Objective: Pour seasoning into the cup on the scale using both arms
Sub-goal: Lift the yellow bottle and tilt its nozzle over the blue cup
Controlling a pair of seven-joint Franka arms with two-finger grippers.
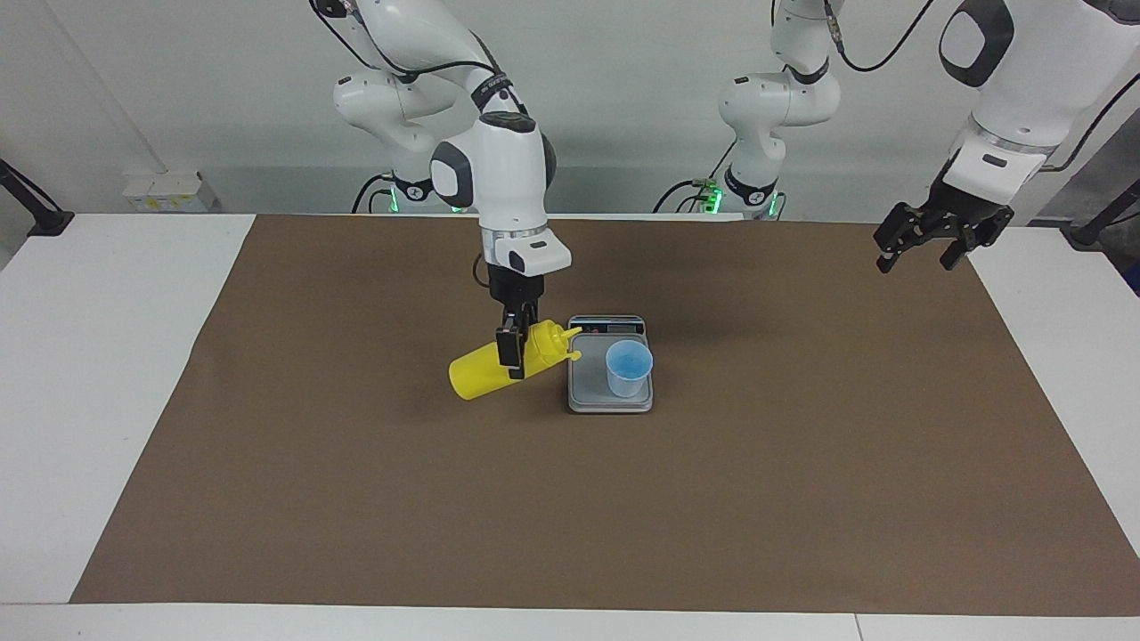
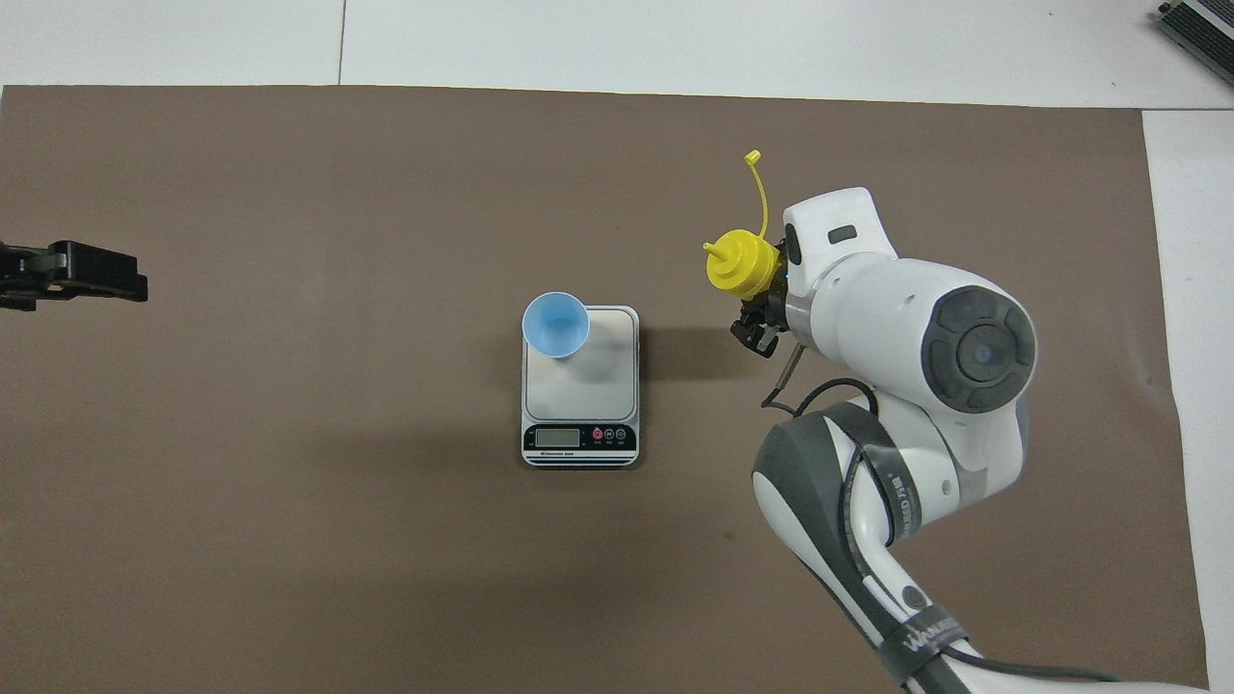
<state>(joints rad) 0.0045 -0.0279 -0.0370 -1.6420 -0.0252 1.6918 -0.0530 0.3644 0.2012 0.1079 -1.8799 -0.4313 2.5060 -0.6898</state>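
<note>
The right end effector (image 1: 513, 352) is clamped on the seasoning bottle (image 1: 499, 363), a yellow squeeze bottle held in the air over the brown mat (image 1: 356, 499) that covers most of the tabletop (image 1: 107, 374); the bottle is tipped well over, close to lying flat, with its nozzle pointing toward the scale (image 1: 610, 401) and its base toward the right arm's end of the tabletop; in the facing view the nozzle tip shows against the scale's edge, short of the cup (image 1: 629, 368); in the overhead view the bottle's domed top (image 2: 738, 267) shows beside the right arm's wrist and the thin cap strap (image 2: 762, 193) stands out from it, pointing away from the robots; the scale (image 2: 579, 424) lies flat near the middle of the tabletop, its dark display strip on the edge nearest the robots; the light-blue cup (image 2: 555, 325) stands upright on the silver weighing plate, at the plate's corner farthest from the robots and toward the left arm's end; the left end effector (image 1: 922, 240) hangs released, its fingers spread apart, in the air over the mat's edge at the left arm's end of the tabletop, well apart from the scale, and that arm waits; in the overhead view only its black tip (image 2: 72, 275) comes into the picture at the side.
</note>
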